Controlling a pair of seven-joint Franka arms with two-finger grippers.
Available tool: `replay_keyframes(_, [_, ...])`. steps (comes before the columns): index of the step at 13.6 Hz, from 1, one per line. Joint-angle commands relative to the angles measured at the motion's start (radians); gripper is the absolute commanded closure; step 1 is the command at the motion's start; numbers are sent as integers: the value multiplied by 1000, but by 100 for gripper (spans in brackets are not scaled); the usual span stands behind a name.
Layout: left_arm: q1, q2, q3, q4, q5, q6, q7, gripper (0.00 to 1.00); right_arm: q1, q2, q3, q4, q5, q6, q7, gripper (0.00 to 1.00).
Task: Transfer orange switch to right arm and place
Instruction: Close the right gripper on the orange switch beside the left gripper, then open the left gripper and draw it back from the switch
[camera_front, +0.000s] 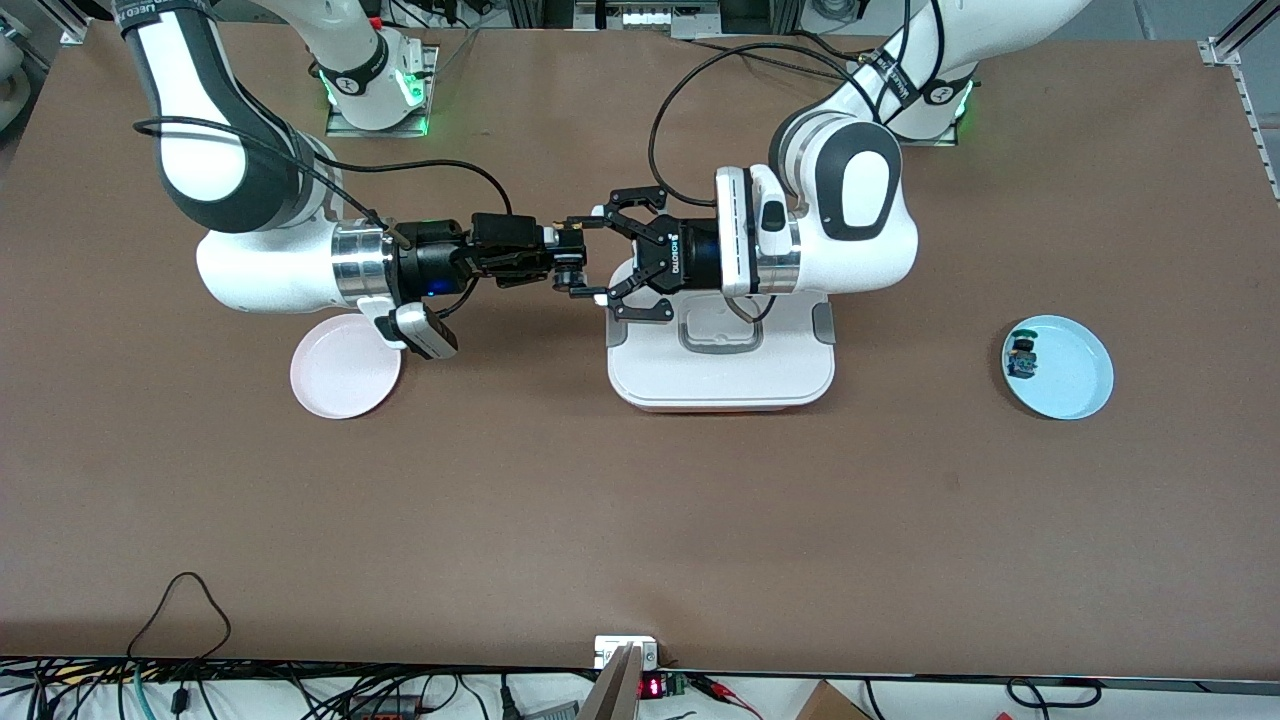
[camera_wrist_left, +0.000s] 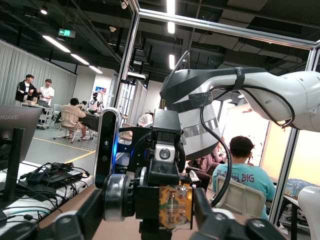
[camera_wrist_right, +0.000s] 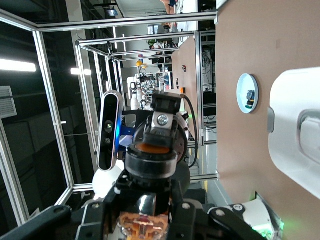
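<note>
The orange switch (camera_front: 570, 255) hangs in the air between both grippers, over the edge of the white container toward the right arm's end. My left gripper (camera_front: 585, 258), the black open-linkage one, has a finger at each end of the switch and is opening around it. In the left wrist view the switch's orange-brown base (camera_wrist_left: 175, 205) sits between my left gripper's (camera_wrist_left: 147, 219) fingers. My right gripper (camera_front: 562, 256), slim and black, closes on the switch's body from the sides. In the right wrist view the switch (camera_wrist_right: 150, 150) shows its orange cap, with my right gripper (camera_wrist_right: 152, 222) around it.
A white lidded container (camera_front: 720, 375) lies under the left wrist. A pink plate (camera_front: 345, 385) lies below the right wrist. A blue plate (camera_front: 1080, 385) toward the left arm's end holds a blue-and-green switch (camera_front: 1022, 356). Cables run along the table edge nearest the front camera.
</note>
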Motion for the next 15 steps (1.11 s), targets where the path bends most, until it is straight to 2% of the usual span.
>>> replay_keyframes(1, [7, -4, -4, 9, -30, 6, -9, 0, -2, 3, 0, 8, 61, 7, -40, 100])
replay_keyframes(4, [25, -33, -1, 7, 2, 1, -91, 0, 0, -3, 0, 8, 79, 42, -39, 100])
replay_keyframes(6, [44, -43, -1, 10, 101, -8, -194, 0, 0, -5, 0, 8, 83, 44, -39, 100])
replay_keyframes(7, [77, -62, -2, 9, 194, -28, -270, 0, 0, -6, 0, 8, 83, 44, -39, 100])
replay_keyframes(9, [154, -73, -2, 27, 424, -169, -463, 0, -2, -10, -1, 8, 81, 44, -42, 100])
replay_keyframes(10, [186, -74, -7, 30, 524, -197, -522, 0, -8, -13, -2, 8, 78, 45, -45, 100])
replay_keyframes(12, [228, -74, -4, 32, 598, -290, -588, 0, -24, -16, -3, 6, 54, 44, -51, 100])
replay_keyframes(13, [238, -76, 5, 32, 677, -333, -614, 0, -32, -23, -3, 8, -3, 44, -52, 100])
replay_keyframes(15, [283, -74, 1, 32, 909, -404, -725, 0, -52, -33, -3, 9, -130, 39, -57, 100])
